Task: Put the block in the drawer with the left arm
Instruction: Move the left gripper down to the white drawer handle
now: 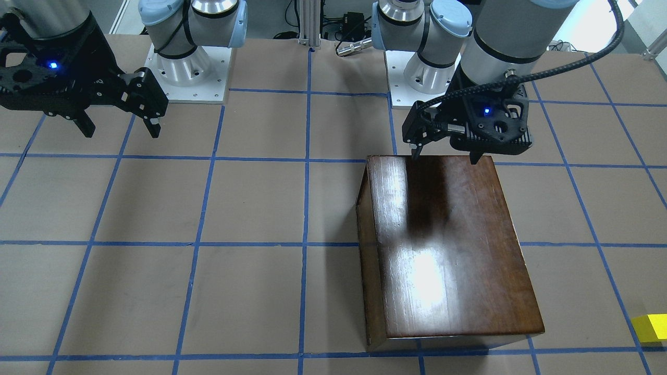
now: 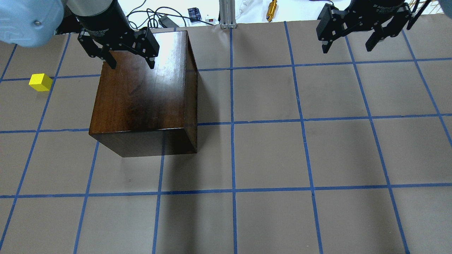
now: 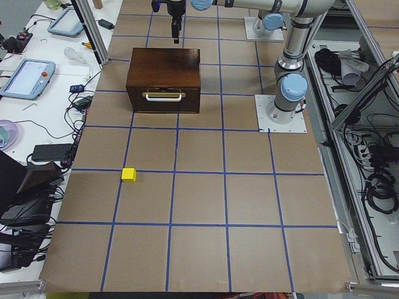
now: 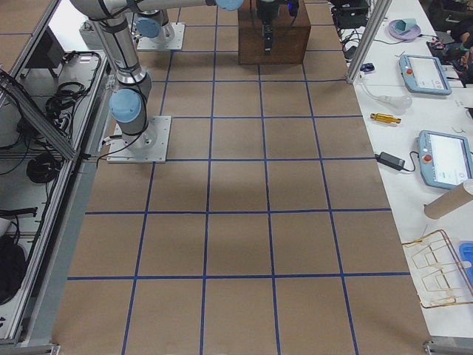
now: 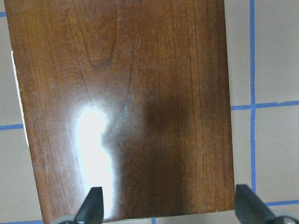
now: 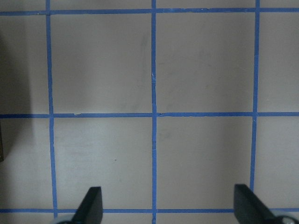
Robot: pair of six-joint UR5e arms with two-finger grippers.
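Note:
The yellow block [image 2: 40, 82] lies on the table to the left of the dark wooden box [image 2: 141, 95] in the overhead view. It also shows in the front view [image 1: 650, 328] and the left view [image 3: 129, 175]. The drawer [image 3: 163, 96] is shut, and its front panel and light handle face the block. My left gripper [image 2: 130, 65] is open and empty and hovers above the box top [image 5: 126, 107]. It also shows in the front view [image 1: 445, 156]. My right gripper [image 2: 348, 44] is open and empty, far off over bare table.
The table [image 2: 268, 155] is brown paper with a blue tape grid. The two arm bases [image 1: 187, 67] stand at the robot's edge. Tablets and cables [image 3: 25, 75] lie on the side benches beyond the table's edge.

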